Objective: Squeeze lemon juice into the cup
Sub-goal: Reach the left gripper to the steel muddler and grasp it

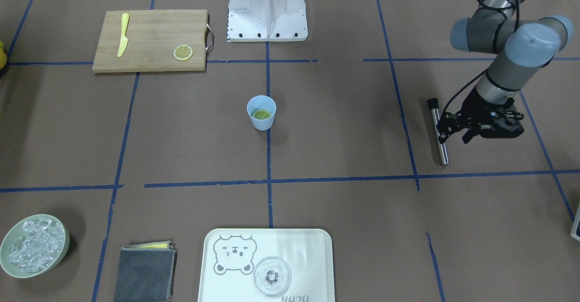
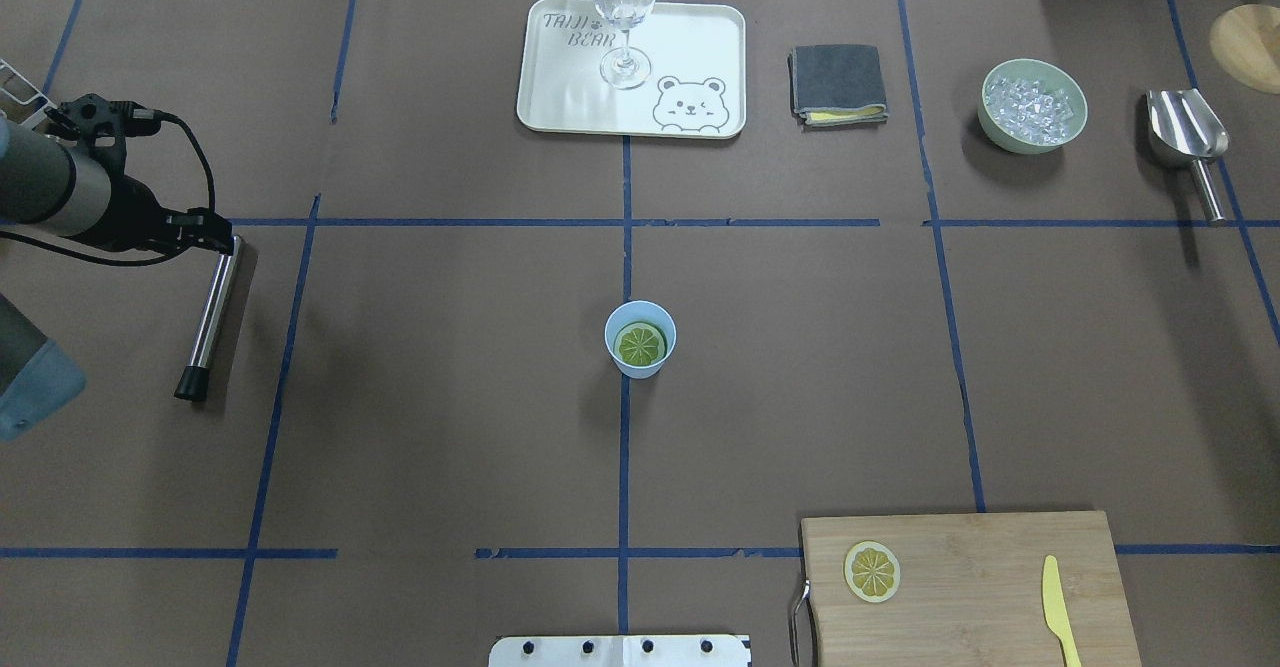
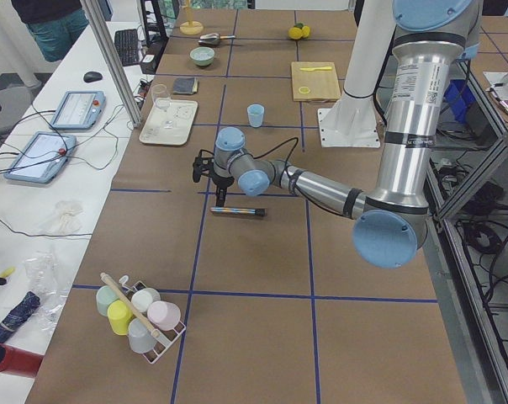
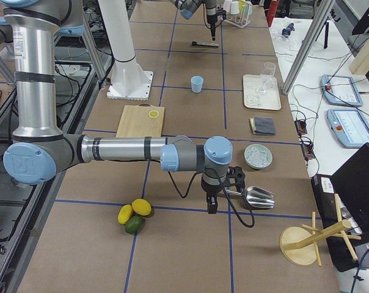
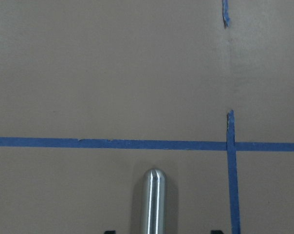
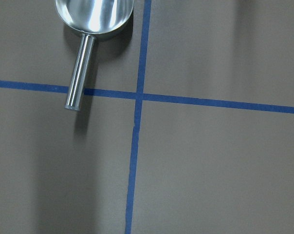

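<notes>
- Overhead exterior shows the lemon (image 2: 640, 344), a thin round slice with a pale rind and segmented face, lying flat inside the cup (image 2: 640, 372), below its rim. As a disc, it has no long axis to line up with.
- The cup is small, light blue, smooth and tapered. It stands upright on the centre tape line of the matte brown counter (image 2: 450, 397).
- A second slice (image 2: 872, 571) lies flat on the grained wooden board (image 2: 980, 587), well apart from the cup on the robot's right. A slim yellow knife (image 2: 1058, 612) lies further along the board.
- The left fingers (image 1: 453, 132) hang spread wide and empty over the bare end of a polished steel rod (image 2: 212, 312) that lies on the counter. The cup is well off to their right.
- The right fingers (image 4: 211, 204) hover beside the steel scoop (image 4: 258, 196) at the far right end. I cannot tell how far apart they are.
- Judgement: the left arm is nearer the cup and the right arm is nearer the board. With a slice already in the cup, pressing it with the rod seems left to do.
</notes>
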